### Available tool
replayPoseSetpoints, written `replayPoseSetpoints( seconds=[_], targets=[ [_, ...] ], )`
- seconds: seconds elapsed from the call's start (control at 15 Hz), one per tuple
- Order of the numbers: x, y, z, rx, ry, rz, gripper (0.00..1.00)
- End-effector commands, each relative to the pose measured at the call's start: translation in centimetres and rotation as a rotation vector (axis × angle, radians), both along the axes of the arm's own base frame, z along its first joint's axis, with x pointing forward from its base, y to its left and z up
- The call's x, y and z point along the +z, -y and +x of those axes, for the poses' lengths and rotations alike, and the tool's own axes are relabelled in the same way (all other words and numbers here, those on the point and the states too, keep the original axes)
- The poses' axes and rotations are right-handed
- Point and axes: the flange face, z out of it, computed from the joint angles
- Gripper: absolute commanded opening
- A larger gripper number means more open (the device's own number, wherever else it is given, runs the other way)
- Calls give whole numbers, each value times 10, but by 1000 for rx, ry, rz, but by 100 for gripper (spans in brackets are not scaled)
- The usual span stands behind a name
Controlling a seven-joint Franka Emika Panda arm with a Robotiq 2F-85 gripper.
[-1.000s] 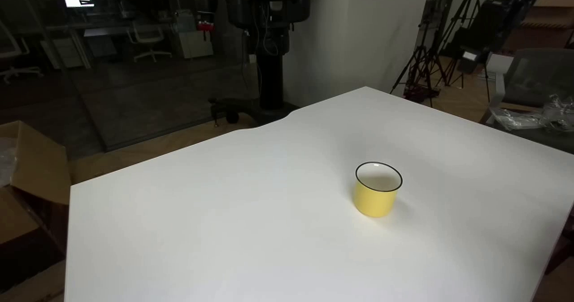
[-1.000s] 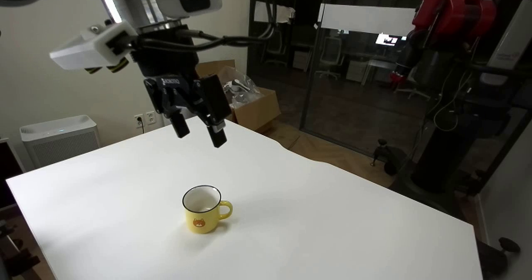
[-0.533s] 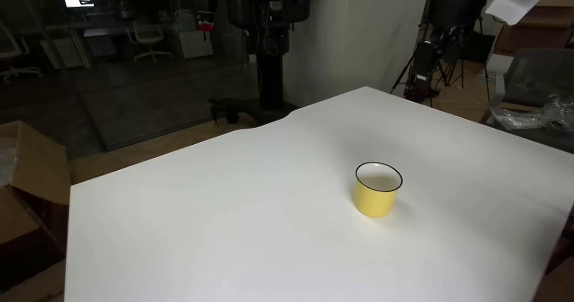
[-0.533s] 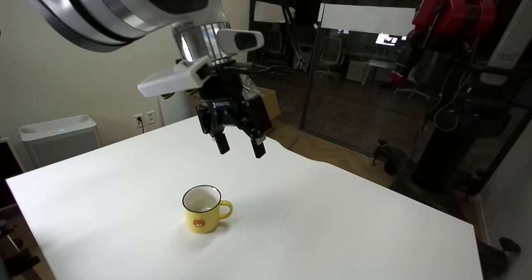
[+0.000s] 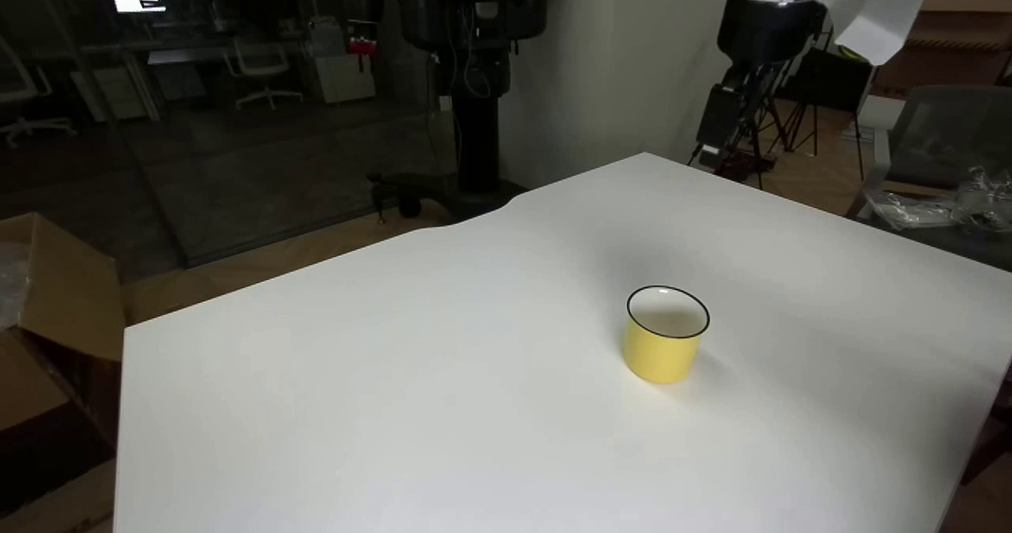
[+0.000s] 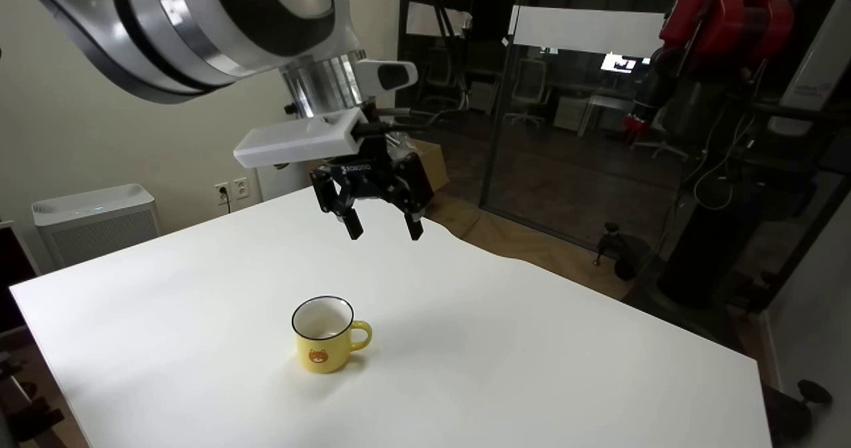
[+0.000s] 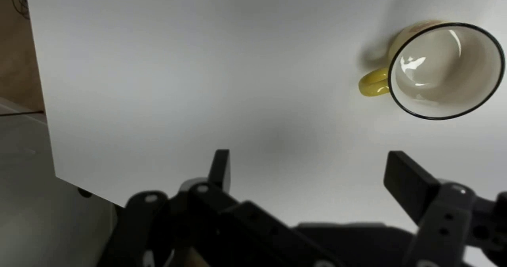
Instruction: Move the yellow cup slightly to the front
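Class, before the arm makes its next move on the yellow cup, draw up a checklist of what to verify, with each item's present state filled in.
1. Gripper open: ok, the jaws stand apart with nothing between them.
2. Yellow cup upright on the table: ok.
3. Cup free of contents: ok, none visible in the wrist view.
4. Gripper lined up with the cup: not ok; in the wrist view the cup sits toward the upper right, not between the jaws.
5. Handle apart from the gripper: ok.
6. Which way counts as front: cannot tell from these views.

In an exterior view, the yellow cup hides its own handle.
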Motion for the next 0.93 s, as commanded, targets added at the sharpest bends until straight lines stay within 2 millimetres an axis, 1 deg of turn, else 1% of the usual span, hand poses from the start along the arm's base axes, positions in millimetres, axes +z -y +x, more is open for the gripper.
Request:
replayPoseSetpoints(
  seconds=[0.0,0.13,0.2,0.33,0.47,0.53,0.67,0.87],
  targets=[
    [-22,-15,12,193,15,46,100],
    [-37,-22,13,298,9,79,100],
    [-27,-19,11,220,6,65,100],
    [-39,-22,12,277,-3,80,100],
    [-43,-22,12,289,-5,81,100],
    [-50,-29,10,321,-27,111,100],
    [-68,-49,-2,396,-79,197,100],
    [-79,-68,-10,507,-162,315,100]
  ],
)
